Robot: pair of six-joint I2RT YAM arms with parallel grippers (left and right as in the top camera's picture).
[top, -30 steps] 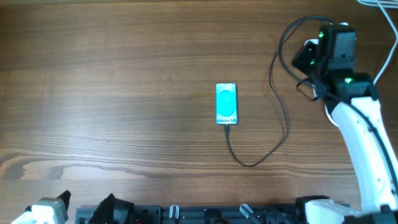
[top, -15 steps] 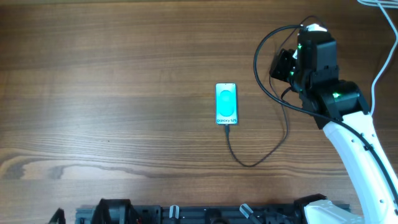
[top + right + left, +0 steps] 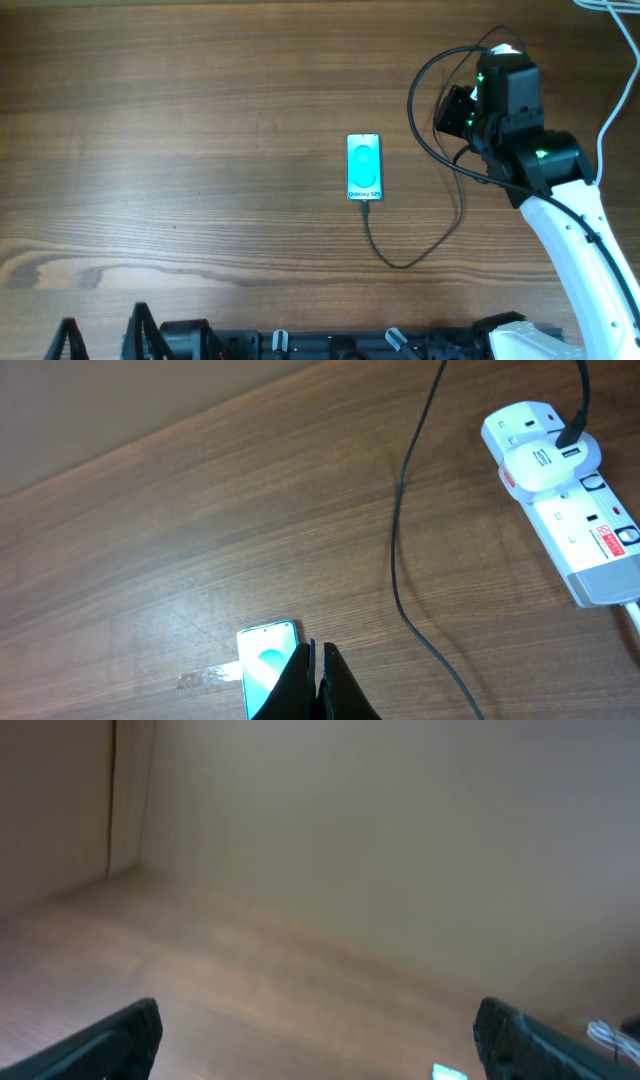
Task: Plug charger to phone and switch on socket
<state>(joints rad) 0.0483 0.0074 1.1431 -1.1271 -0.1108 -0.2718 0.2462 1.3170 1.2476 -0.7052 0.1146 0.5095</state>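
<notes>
The wooden surface [image 3: 180,120] fills your overhead view. Your right arm [image 3: 570,220] reaches from the lower right up to the upper right of that frame. In the right wrist view the socket [image 3: 575,520] lies at the upper right, with a white adapter [image 3: 550,460] seated in it. The phone [image 3: 364,168] lies flat at the overhead centre, screen up. The charger [image 3: 396,530] loops across the surface to the phone's lower edge, where its plug [image 3: 366,205] meets it. Your right gripper [image 3: 318,660] has its jaws pressed together on nothing. Your left gripper [image 3: 318,1020] has its jaws spread wide.
</notes>
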